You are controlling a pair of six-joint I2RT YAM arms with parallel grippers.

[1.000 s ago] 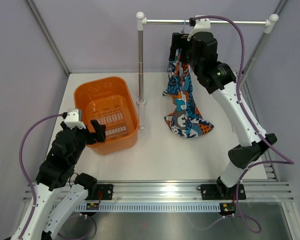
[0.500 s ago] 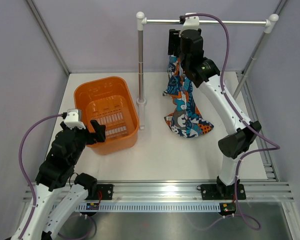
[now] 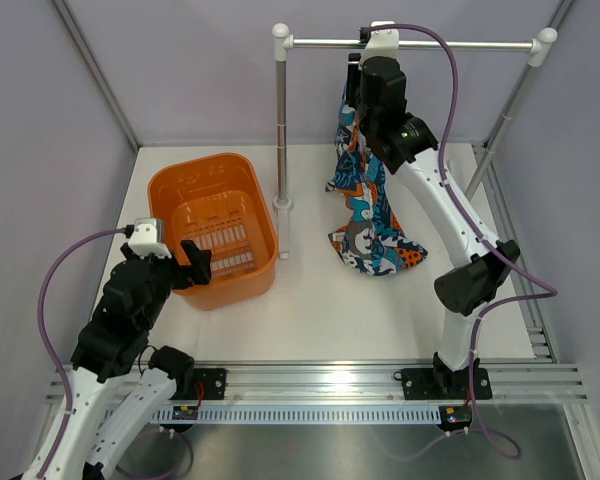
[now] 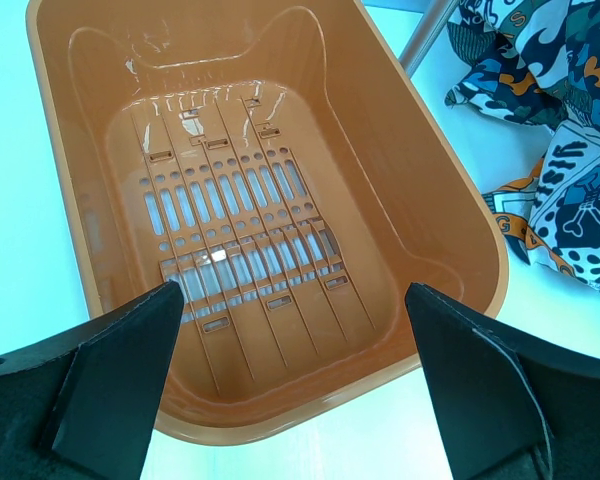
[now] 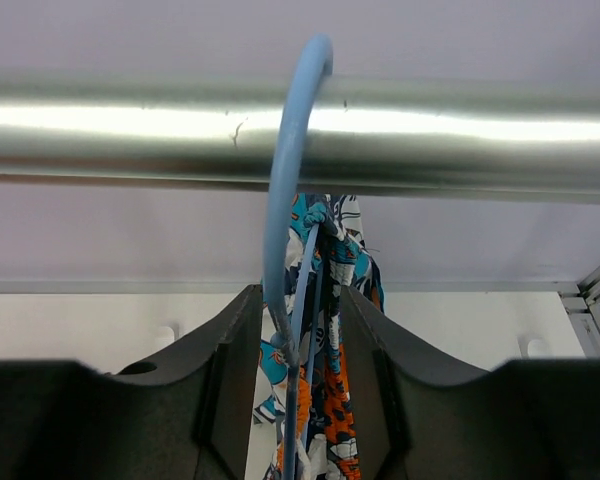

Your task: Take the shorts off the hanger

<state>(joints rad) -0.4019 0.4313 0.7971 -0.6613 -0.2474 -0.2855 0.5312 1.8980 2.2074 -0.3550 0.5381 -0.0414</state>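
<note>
At the lower left of the overhead view, our left gripper (image 3: 168,268) hovers with its jaws spread wide and holding nothing. It sits above the near rim of the orange basket (image 3: 158,195), which lies at about nine o'clock on the table. This arm is well apart from the garment.

Moving right, a silver rail (image 3: 460,45) runs across the back, at twelve o'clock. The light-blue hanger (image 5: 285,200) hooks over it, and the shorts (image 3: 365,215) hang from the hanger at about one o'clock. Their long axis runs straight down from the hanger, and their lower end is heaped on the table toward five o'clock.

Our right arm is the nearer one by far. The right gripper (image 5: 300,300) is raised just under the rail. In its wrist view, the hook curves up over the rail at twelve o'clock. The hanger's neck and the bunched top of the shorts run down between the two fingers toward six o'clock. The jaws stand narrow on either side of the wire and cloth, with the left one very close to the wire. We cannot tell whether they are pressing on anything yet.

We judge that the coming move turns on this alignment, with cloth and wire both lying in the gap.
</note>
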